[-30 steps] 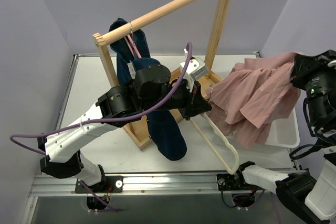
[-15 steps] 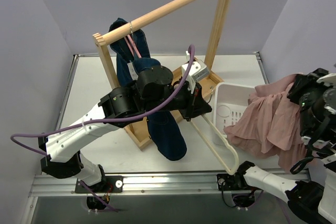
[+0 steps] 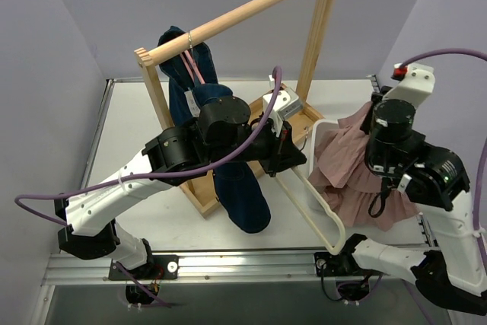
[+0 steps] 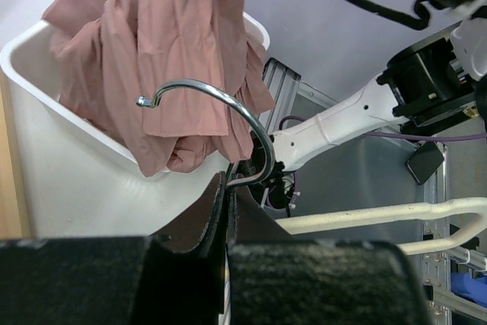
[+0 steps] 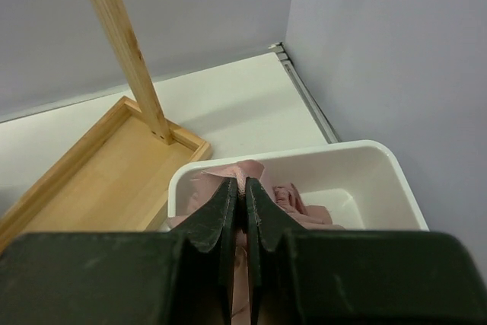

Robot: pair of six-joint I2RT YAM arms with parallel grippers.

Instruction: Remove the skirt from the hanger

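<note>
Hanging from the wooden rack (image 3: 243,13) at the left is a dark blue denim garment (image 3: 240,188) on a pink hanger (image 3: 195,68), above the worktop (image 3: 125,123). The left arm reaches across in front of it. The left fingers (image 4: 204,222) are clenched on the hanger (image 3: 319,207) at the base of its silver hook (image 4: 228,104), and the hook curves up out of the fingers in the wrist view. The cream hanger is tilted, with its long bar slanting toward the near edge, and it is apart from the skirt (image 3: 346,169). To the right, a white bin (image 3: 323,124) sits just beside the rack's base. The dusty pink skirt is off the hanger, bunched partly inside the bin and spilling over its near side. The right arm bends over the bin. The right fingers (image 5: 217,215) are pinched tight on a fold of the skirt, directly above the bin.
</note>
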